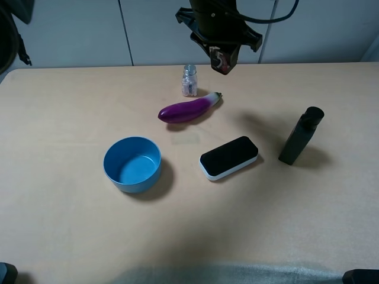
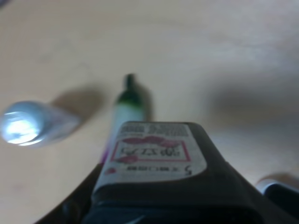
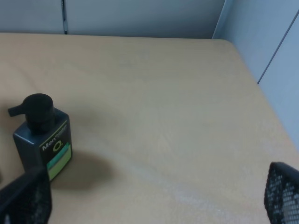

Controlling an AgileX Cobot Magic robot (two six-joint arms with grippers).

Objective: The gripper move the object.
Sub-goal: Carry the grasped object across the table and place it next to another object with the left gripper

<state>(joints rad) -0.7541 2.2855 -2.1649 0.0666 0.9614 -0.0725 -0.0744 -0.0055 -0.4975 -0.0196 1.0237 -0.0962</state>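
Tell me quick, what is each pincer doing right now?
Left pincer: closed, holding the small black box.
Right pincer: open, holding nothing.

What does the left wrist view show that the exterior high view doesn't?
Only the left wrist view: the pink printed label on the box, seen close up. Only the exterior high view: the blue bowl and the black bottle. Both show the box held in the left end effector, the glass jar and the eggplant.
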